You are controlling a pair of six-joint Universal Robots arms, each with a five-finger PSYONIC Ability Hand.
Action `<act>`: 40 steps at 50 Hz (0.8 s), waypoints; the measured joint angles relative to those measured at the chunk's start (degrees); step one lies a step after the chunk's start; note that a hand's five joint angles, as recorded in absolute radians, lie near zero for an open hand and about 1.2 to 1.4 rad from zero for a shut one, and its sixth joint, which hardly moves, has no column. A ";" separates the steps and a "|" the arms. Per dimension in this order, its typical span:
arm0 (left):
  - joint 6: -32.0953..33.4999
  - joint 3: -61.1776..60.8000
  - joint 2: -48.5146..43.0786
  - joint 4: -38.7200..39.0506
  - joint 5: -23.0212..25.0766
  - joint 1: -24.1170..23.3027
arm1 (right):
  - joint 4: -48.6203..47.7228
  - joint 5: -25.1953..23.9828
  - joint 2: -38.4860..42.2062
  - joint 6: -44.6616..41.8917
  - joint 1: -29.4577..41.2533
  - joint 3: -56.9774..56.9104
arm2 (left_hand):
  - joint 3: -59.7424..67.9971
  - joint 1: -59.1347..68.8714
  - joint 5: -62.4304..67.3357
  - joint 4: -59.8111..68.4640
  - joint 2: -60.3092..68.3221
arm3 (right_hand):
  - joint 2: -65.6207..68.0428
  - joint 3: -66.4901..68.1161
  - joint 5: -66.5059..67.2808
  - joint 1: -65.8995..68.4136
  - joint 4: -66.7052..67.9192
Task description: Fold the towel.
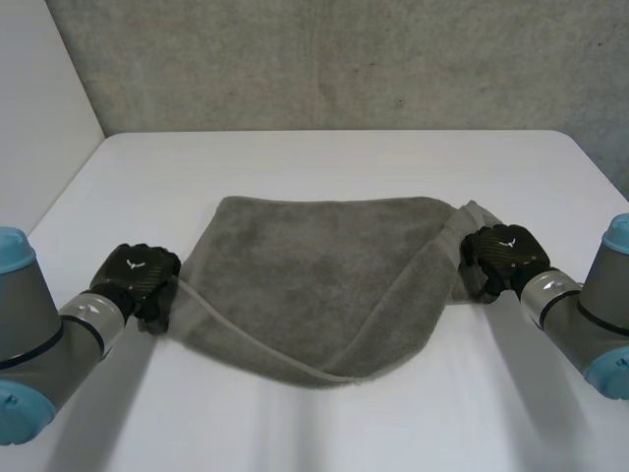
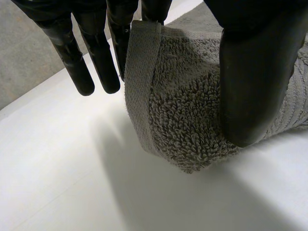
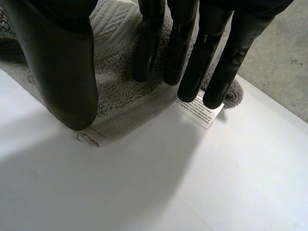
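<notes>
White table (image 1: 324,162), matte, 2 rounded far corners in view. Grey concrete wall (image 1: 344,59) runs behind the far edge, rough and speckled. 1 plain white panel (image 1: 39,98) stands at far left, meeting the wall at a corner.

Setting reads as a robot lab bench. Plain white table (image 1: 324,162) against a bare grey concrete wall (image 1: 344,59), with a white panel (image 1: 34,98) on one side. Left arm (image 1: 39,334) and right arm (image 1: 590,315), grey with light-blue caps, work at the near edge. One grey towel (image 1: 314,285) lies on the table.
</notes>
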 measured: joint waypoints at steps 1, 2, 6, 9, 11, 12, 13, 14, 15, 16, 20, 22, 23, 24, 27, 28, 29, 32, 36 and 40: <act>0.00 0.00 0.00 0.00 0.00 0.00 | 0.00 0.00 0.03 0.00 0.00 0.00 | 0.00 0.00 0.01 -0.01 0.00 | 0.00 0.00 0.00 0.00 0.00; 0.00 0.00 0.00 0.00 0.00 0.00 | 0.00 0.00 0.13 -0.02 0.00 0.00 | 0.00 0.00 0.01 -0.06 0.00 | 0.00 0.00 0.00 0.00 0.00; -0.01 0.00 0.00 0.00 0.00 -0.05 | -0.02 -0.01 0.49 -0.10 0.00 -0.03 | 0.00 0.00 0.01 -0.11 0.00 | 0.00 0.00 0.00 0.00 0.00; -0.01 0.00 0.00 0.00 0.01 -0.07 | -0.04 -0.01 0.79 -0.16 0.00 -0.06 | 0.00 0.00 0.01 -0.11 0.00 | 0.63 0.49 0.27 0.52 0.44; -0.01 0.00 0.00 0.00 0.02 -0.08 | -0.03 -0.02 0.95 -0.19 0.01 -0.08 | 0.00 0.00 0.01 -0.11 0.00 | 6.16 4.82 4.22 5.44 4.88; 0.00 0.00 0.00 0.00 0.02 -0.08 | -0.01 -0.02 1.05 -0.19 0.03 -0.07 | 0.00 0.00 0.01 -0.11 0.00 | 11.28 9.84 8.23 10.08 9.56; 0.00 0.00 0.00 0.00 0.02 -0.08 | 0.01 -0.01 1.12 -0.20 0.02 -0.07 | 0.00 0.00 0.00 -0.11 0.00 | 15.88 14.25 11.88 14.69 13.98; 0.01 0.00 0.00 0.00 0.02 -0.08 | 0.02 -0.01 1.14 -0.20 0.03 -0.07 | 0.00 0.00 0.01 -0.11 0.00 | 16.94 15.30 12.73 15.79 15.08; 0.01 0.00 0.00 0.00 0.02 -0.08 | 0.03 -0.01 1.20 -0.21 0.03 -0.07 | 0.00 0.00 0.01 -0.11 0.00 | 21.25 19.57 16.61 20.37 19.78; 0.02 0.00 0.00 0.00 0.02 -0.08 | 0.05 0.00 1.24 -0.21 0.03 -0.05 | 0.00 0.00 0.01 -0.11 0.00 | 28.75 26.92 22.41 27.81 26.47; 0.02 0.00 -0.01 0.00 0.02 -0.10 | 0.09 -0.03 1.30 -0.23 0.04 -0.05 | 0.00 0.00 0.00 -0.11 0.00 | 37.34 36.11 35.28 35.83 36.34; 0.00 0.00 0.00 0.00 0.02 -0.12 | 0.13 -0.06 1.26 -0.22 0.06 -0.07 | 0.00 0.00 -0.03 -0.11 0.00 | 37.34 36.20 35.40 35.83 36.42; -0.02 0.00 0.00 0.00 0.02 -0.13 | 0.18 -0.06 1.24 -0.21 0.06 -0.06 | 0.00 -0.02 -0.04 -0.11 0.00 | 37.34 36.21 35.40 35.84 36.43; -0.02 0.00 0.00 0.00 0.02 -0.14 | 0.23 -0.06 1.21 -0.19 0.06 -0.05 | 0.00 -0.02 -0.05 -0.11 0.00 | 37.34 36.21 35.40 35.84 36.43; -0.02 -0.02 0.04 -0.03 -0.01 -0.18 | 0.59 -0.11 0.44 0.03 0.10 0.11 | -0.51 -0.27 -0.36 -0.37 -0.16 | 37.34 36.21 35.40 35.84 36.43; -0.02 -0.06 0.10 -0.04 -0.01 -0.21 | 0.75 -0.12 -0.08 0.14 0.12 0.24 | -1.32 -0.84 -0.92 -0.98 -0.74 | 37.34 36.21 35.40 35.84 36.43; -0.02 -0.09 0.17 -0.04 -0.01 -0.23 | 0.85 -0.13 -0.39 0.20 0.13 0.34 | -1.82 -1.43 -1.38 -1.46 -1.38 | 37.34 36.21 35.40 35.84 36.43; -0.05 -0.28 0.79 -0.04 -0.01 -0.33 | 1.36 -0.17 -2.31 0.62 0.21 0.81 | -4.61 -3.92 -4.14 -4.25 -3.87 | 37.34 36.21 35.40 35.84 36.43; -0.29 -0.67 2.53 -0.04 0.07 -0.56 | 2.40 -0.43 -5.50 2.03 0.32 1.51 | -7.22 -6.25 -6.85 -6.99 -6.51 | 37.34 36.21 35.40 35.84 36.59; -2.01 -1.27 5.24 -0.05 0.41 -1.01 | 4.37 -0.98 -9.28 4.40 0.17 2.30 | -11.06 -9.80 -10.69 -10.51 -10.42 | 37.35 36.21 35.40 35.85 36.66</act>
